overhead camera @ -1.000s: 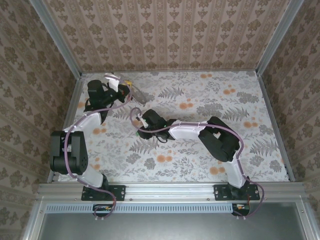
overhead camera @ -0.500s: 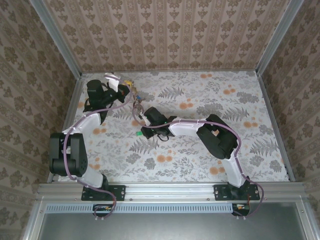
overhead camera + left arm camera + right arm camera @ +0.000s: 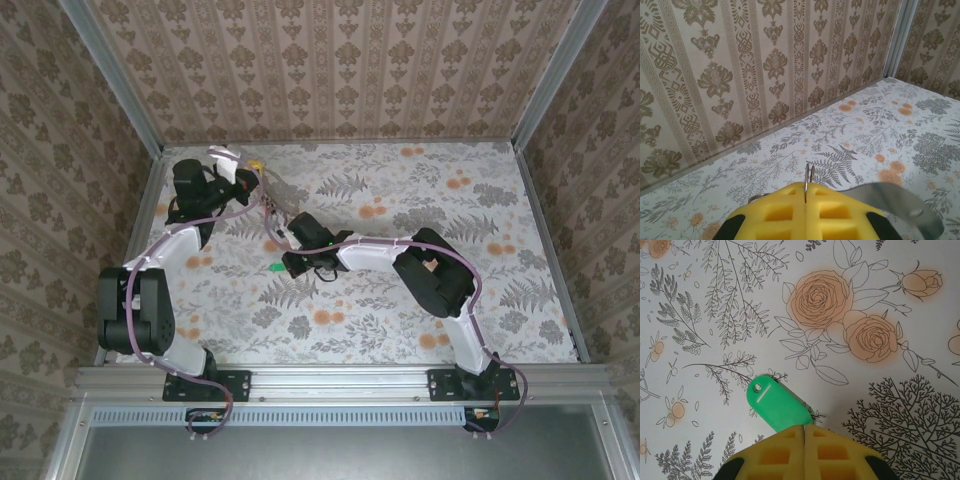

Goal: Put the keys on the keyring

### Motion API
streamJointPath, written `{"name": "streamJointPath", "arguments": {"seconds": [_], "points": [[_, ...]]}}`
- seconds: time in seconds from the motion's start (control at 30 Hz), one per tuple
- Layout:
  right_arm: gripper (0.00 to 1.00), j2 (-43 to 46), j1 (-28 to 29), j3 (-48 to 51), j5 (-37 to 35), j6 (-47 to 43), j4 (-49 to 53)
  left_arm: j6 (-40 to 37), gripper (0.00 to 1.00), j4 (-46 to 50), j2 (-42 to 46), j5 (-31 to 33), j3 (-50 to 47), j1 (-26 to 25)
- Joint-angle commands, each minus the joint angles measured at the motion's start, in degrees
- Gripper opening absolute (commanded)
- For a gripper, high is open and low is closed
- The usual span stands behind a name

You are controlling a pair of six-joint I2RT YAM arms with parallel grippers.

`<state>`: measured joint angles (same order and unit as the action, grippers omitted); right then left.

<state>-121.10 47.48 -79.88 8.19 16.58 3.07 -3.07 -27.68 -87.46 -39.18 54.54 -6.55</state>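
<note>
green key [image 3: 777,408] pinched, keyring [image 3: 806,183] apparently clamped

I work in a small robot test cell, a lab rig dressed up like a room. My worktop [image 3: 400,320] is a floral printed sheet, boxed in by panels [image 3: 330,70] papered in brown damask and held at the corners by bare aluminium posts [image 3: 112,75]. I am bolted to an aluminium rail [image 3: 340,378] along its near edge.
</note>
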Motion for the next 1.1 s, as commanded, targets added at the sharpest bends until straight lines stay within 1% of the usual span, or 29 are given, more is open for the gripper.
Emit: {"name": "streamJointPath", "arguments": {"seconds": [0.0, 0.13, 0.3, 0.43, 0.6, 0.73, 0.9, 0.97, 1.07], "points": [[0.00, 0.7, -0.3, 0.8, 0.5, 0.9, 0.3, -1.4, 0.00, -0.7, 2.8, -0.7, 2.1, 0.2], [0.00, 5.5, -0.5, 7.2, -1.5, 1.9, -1.4, -1.9, 0.00, -0.5, 3.3, -0.9, 1.3, -0.3], [0.00, 14.0, -0.9, 19.3, -5.2, 4.5, -4.7, -3.1, 0.00, -0.8, 3.9, -0.8, -0.1, -2.0], [0.00, 22.0, -2.0, 28.9, -8.3, 6.8, -5.9, -4.5, 0.00, -0.9, 4.4, -1.9, -1.2, -4.5], [0.00, 32.5, -7.2, 39.4, -9.5, 10.4, -5.6, -7.3, 0.00, -0.8, 6.6, -3.8, -4.2, -9.3], [0.00, 39.4, -13.0, 45.6, -8.0, 12.0, -3.8, -11.5, 0.00, 0.8, 8.5, -6.3, -7.0, -14.2], [0.00, 47.1, -18.0, 48.6, -7.9, 11.5, 1.6, -14.3, 0.00, 2.6, 10.5, -9.7, -9.5, -20.8], [0.00, 49.3, -20.1, 49.4, -8.2, 12.1, 3.8, -15.1, 0.00, 4.5, 11.0, -10.0, -9.8, -23.3], [0.00, 51.2, -23.3, 50.4, -6.5, 12.5, 6.4, -15.9, 0.00, 7.4, 11.2, -9.8, -9.5, -26.9]]}}
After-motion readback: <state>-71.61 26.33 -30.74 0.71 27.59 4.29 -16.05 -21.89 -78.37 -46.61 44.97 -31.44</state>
